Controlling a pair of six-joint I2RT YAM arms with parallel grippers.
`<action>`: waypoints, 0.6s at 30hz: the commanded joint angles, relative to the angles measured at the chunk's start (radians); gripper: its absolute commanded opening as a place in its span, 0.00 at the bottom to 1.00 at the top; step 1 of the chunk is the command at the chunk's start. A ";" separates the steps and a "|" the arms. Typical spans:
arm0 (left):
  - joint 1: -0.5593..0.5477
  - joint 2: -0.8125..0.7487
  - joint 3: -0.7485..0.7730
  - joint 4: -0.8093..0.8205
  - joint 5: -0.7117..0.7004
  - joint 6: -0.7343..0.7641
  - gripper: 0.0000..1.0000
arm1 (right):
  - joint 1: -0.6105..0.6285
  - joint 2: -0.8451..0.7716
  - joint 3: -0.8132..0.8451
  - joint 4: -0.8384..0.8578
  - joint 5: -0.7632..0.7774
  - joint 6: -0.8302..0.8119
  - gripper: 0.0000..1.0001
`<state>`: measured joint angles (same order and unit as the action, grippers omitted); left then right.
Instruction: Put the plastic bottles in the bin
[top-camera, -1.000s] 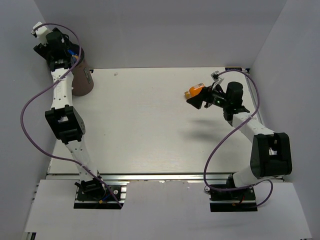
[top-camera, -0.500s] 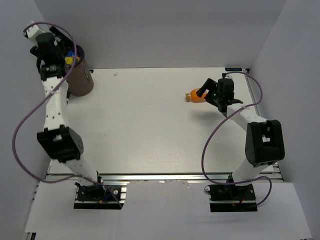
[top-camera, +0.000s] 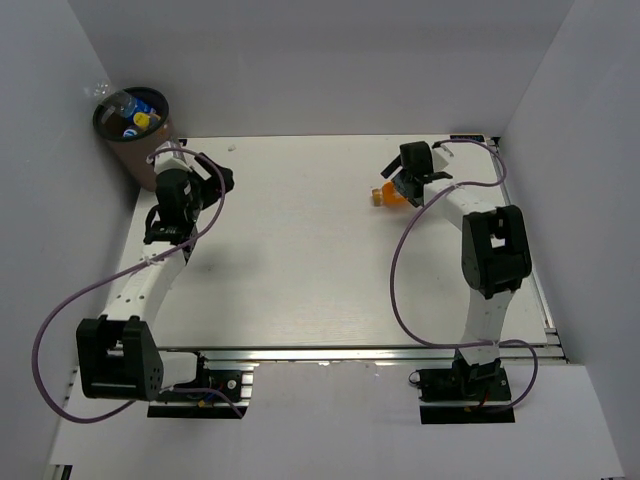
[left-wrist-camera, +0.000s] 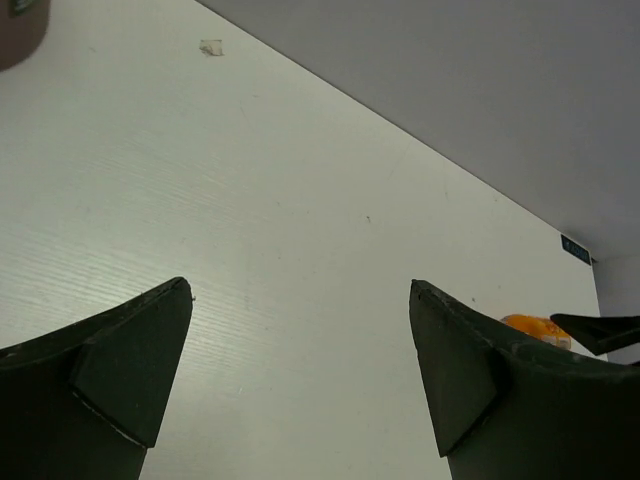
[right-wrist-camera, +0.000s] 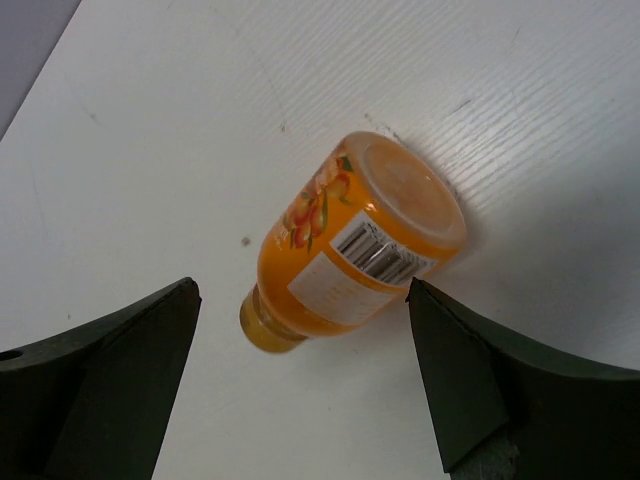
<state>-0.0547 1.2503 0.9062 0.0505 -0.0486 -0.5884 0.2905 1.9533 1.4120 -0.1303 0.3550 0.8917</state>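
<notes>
The orange bottle (right-wrist-camera: 350, 245) is lying on its side on the worktop (top-camera: 300, 260), at the far right. Its cap is pointing one way and its flat base the other. It is looking squat and smooth, with a glossy label and barcode wrapping the belly. I am judging it as light and fairly stiff, though whether it is full I cannot tell. Being round and slick, it is likely to roll or squirt out under a careless pinch. The best hold is probably across the labelled belly, where the body is widest and the label is giving some friction. The narrow neck is offering little to bear on.

The right fingers (right-wrist-camera: 470, 390) are spread wide and holding nothing, hanging above the bottle with one to each side of it and not touching it. The bottle is sitting slantwise between them, so a slight wrist turn may be needed to square the pinch across its sides.

The bin (top-camera: 138, 160) is standing in the far left corner, well apart from this bottle, with other bottles (top-camera: 132, 108) showing inside. The left fingers (left-wrist-camera: 120, 360) are also released and empty, hovering over bare worktop just near and right of the bin
</notes>
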 joint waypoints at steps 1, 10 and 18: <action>-0.007 0.017 -0.010 0.132 0.091 -0.021 0.98 | 0.007 0.065 0.113 -0.103 0.134 0.098 0.89; -0.007 0.086 -0.018 0.166 0.128 -0.039 0.98 | 0.024 0.212 0.268 -0.175 0.131 0.083 0.89; -0.007 0.107 -0.006 0.146 0.122 -0.048 0.98 | 0.071 0.263 0.291 -0.111 0.076 -0.052 0.78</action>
<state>-0.0563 1.3540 0.8936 0.1814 0.0612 -0.6258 0.3416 2.2101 1.6569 -0.2676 0.4362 0.9054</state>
